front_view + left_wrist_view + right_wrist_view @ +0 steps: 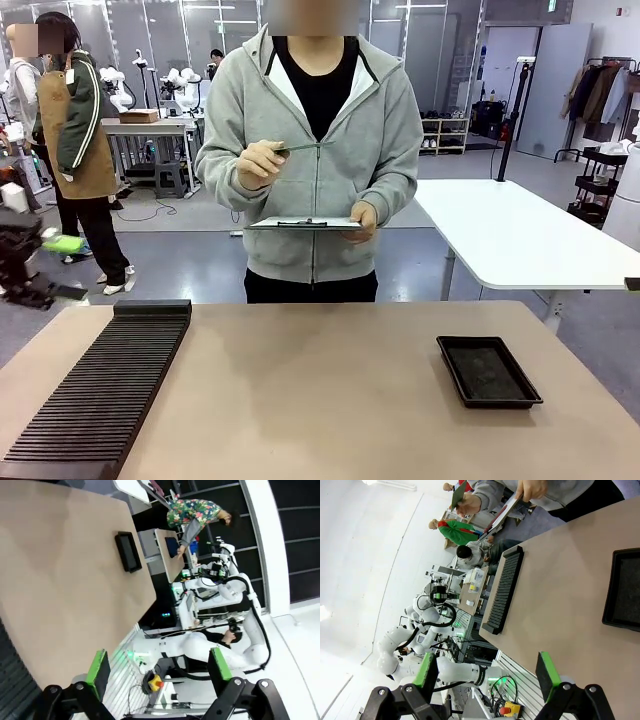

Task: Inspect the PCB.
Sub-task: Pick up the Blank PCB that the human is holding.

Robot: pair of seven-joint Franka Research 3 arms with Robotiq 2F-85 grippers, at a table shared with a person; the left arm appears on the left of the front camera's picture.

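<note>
On our side of the table, left gripper (159, 669): we see its jaws spread wide, with nothing between the green pads.
Right gripper (487, 672): we see it spread just as wide, gripping nothing.
Table (330, 420): tan top, reaching from us across to the person.
Ridged black rack (100, 390): lies along the table's left side, running from the near edge toward the far one.
Black tray (488, 371): shallow, flat on the right part of the table, well apart from the rack.
Person (320, 100): stands just beyond the far edge in a grey hooded jacket.
Clipboard (305, 224): held level at the waist by the person's lower hand (365, 218).
PCB (308, 146): we see it nearly edge-on, off the table. The person's raised hand (262, 160) pinches one end at chest height, above the clipboard and apart from it.
</note>
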